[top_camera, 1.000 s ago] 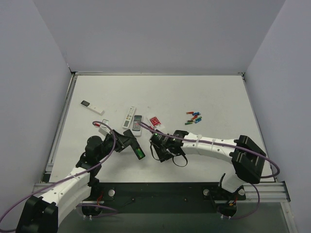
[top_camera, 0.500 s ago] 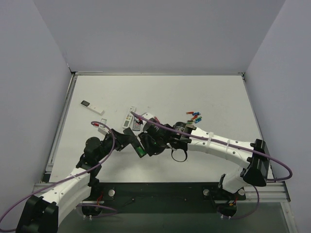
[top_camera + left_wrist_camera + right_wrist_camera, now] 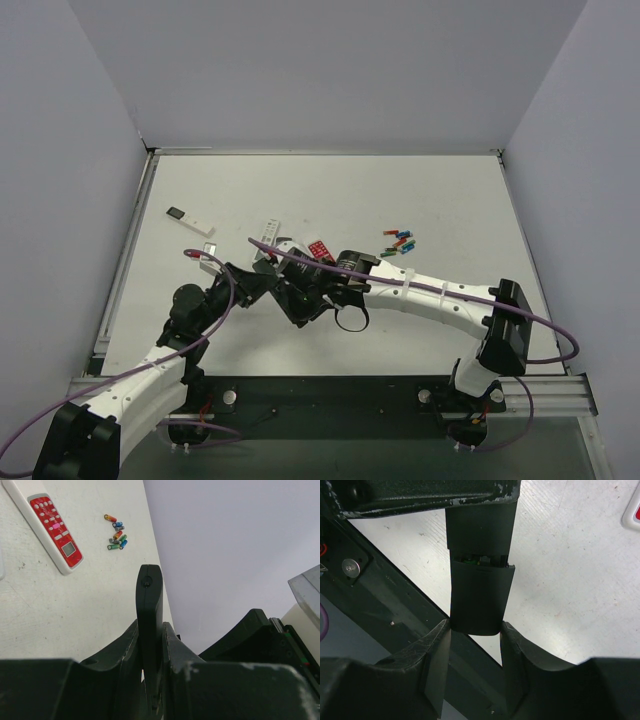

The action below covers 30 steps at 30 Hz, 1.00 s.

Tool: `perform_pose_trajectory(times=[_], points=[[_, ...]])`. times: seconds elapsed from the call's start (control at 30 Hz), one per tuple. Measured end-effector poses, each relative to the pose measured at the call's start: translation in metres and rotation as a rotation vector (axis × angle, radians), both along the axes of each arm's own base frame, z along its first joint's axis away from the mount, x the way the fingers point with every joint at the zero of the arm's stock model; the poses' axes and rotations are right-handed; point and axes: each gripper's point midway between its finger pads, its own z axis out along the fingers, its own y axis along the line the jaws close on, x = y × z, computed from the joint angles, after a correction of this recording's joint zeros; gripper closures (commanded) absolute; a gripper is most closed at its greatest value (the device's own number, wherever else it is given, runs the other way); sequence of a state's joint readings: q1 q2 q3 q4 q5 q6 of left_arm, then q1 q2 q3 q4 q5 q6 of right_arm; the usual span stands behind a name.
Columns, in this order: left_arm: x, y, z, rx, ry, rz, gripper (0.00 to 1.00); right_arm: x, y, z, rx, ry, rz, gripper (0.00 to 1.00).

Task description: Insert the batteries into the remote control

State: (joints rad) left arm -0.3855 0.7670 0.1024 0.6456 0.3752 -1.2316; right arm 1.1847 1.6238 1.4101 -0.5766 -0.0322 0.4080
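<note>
Left gripper (image 3: 150, 635) clamps a black remote (image 3: 149, 590) edge-on. Right gripper (image 3: 476, 627) fingers pinch its battery cover (image 3: 480, 597). Batteries (image 3: 400, 241) lie loose at far right. The white remote control (image 3: 271, 227) lies on the table beyond the wrists. No lettering is legible.

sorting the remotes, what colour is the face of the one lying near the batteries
Red face on a white body, with pale buttons: the red-faced remote, clearest in the left wrist view, left of the batteries.

You see matt black plastic remote (image 3: 479, 592), smooth, clamped in left gripper (image 3: 150, 645), fingers (image 3: 172, 650) scuffed, paint chipped. Right gripper (image 3: 475, 655): same worn black plastic. Table (image 3: 30, 610): white, rough, speckled. Batteries (image 3: 116, 532): glossy coloured wrap. Red-faced remote (image 3: 50, 527): smooth white plastic.
</note>
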Motion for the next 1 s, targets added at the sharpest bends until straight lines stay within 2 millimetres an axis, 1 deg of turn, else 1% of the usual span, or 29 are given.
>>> perform_pose_trajectory(times=[0.3,0.43,0.63,0.83,1.0], points=[[-0.001,-0.002,0.005,-0.025,0.003,-0.005,1.0,-0.005,0.0,0.004,-0.021,-0.003,0.028,0.9],[-0.001,-0.002,0.006,-0.034,0.01,-0.007,1.0,-0.006,0.004,0.007,-0.02,-0.006,0.036,0.89],[-0.002,-0.002,0.003,-0.036,0.019,-0.006,1.0,-0.003,0.002,-0.002,-0.055,-0.01,0.027,0.88],[-0.003,-0.002,0.002,-0.041,0.021,-0.009,1.0,0.001,-0.002,-0.003,-0.074,-0.028,0.01,0.88],[-0.004,-0.002,0.002,-0.041,0.018,-0.009,1.0,0.0,-0.004,-0.004,-0.083,-0.025,0.01,0.88]])
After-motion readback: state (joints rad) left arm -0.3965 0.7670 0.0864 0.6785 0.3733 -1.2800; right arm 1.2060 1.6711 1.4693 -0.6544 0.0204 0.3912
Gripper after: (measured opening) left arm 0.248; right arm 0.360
